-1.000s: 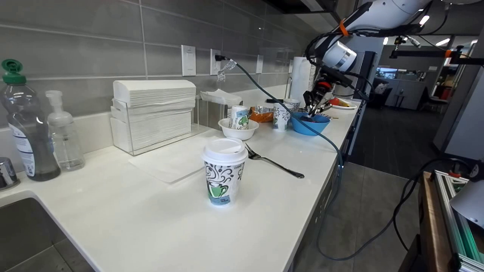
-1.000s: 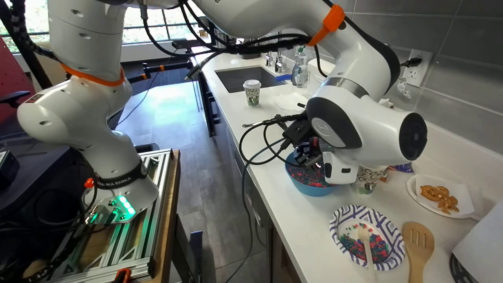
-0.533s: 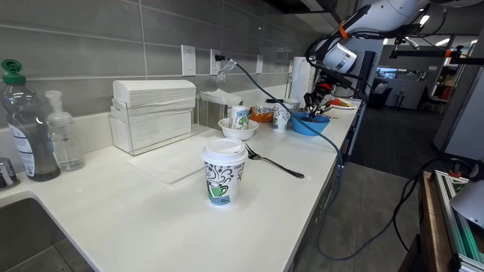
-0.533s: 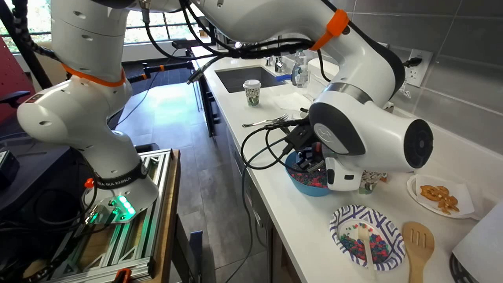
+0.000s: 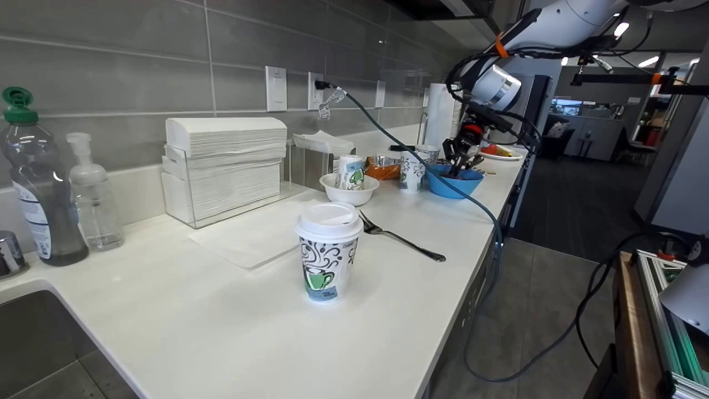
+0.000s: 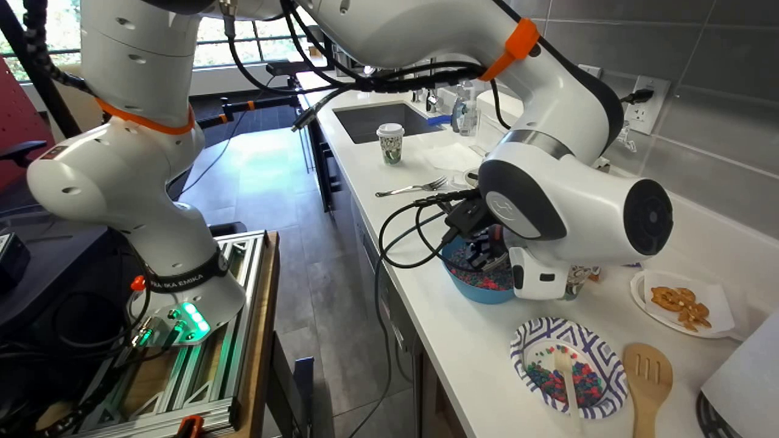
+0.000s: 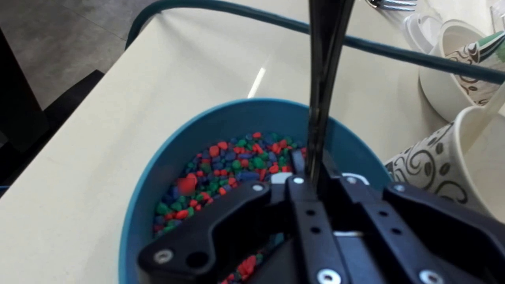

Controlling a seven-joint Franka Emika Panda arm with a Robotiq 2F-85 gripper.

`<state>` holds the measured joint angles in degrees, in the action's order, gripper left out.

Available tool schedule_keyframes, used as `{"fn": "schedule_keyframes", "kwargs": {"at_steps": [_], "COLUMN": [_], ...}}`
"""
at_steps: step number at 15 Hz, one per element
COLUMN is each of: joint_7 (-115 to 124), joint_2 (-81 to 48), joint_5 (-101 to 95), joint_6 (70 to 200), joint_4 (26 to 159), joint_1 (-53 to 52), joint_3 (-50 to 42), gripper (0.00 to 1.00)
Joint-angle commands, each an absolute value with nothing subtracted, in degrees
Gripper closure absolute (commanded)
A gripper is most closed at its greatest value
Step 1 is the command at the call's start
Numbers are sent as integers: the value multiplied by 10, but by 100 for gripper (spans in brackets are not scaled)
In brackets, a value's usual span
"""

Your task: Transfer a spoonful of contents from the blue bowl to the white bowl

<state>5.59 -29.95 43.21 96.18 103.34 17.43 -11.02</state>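
Observation:
The blue bowl (image 5: 453,187) stands on the counter and shows in both exterior views (image 6: 481,293). In the wrist view the blue bowl (image 7: 142,177) holds many small red, green and blue pieces. My gripper (image 7: 313,167) is low inside the bowl, toward its right side, shut on a dark, shiny utensil handle (image 7: 323,79) that points up toward the camera. The utensil's lower end is hidden behind the fingers. The white bowl (image 5: 349,195) stands apart, toward the wall, with a printed paper cup lying tilted in it. It also shows in the wrist view (image 7: 436,88).
A printed paper cup (image 7: 430,165) stands close beside the blue bowl. A dark teal cable (image 7: 252,14) crosses over the counter. A fork (image 5: 401,238) and a lidded cup (image 5: 329,260) lie farther off. A patterned plate (image 6: 548,331) and wooden spatula (image 6: 648,377) lie on the counter's opposite side.
My gripper has shifted slightly and changed its tilt within the blue bowl, still holding the handle. The wrist has moved slightly down and to the right in an exterior view. The bowls have not moved.

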Motion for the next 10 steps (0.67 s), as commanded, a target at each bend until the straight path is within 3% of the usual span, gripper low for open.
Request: {"fn": "schedule_keyframes", "kwargs": {"at_steps": [1,10], "joint_7": [70,135], "joint_2": [-302,-287], "joint_5": [418,350], "joint_6": [1002,1082], "joint_4": [1038,1062], "joint_1": [159,119], "joint_3": [-115,-111], "gripper": [97,97]}}
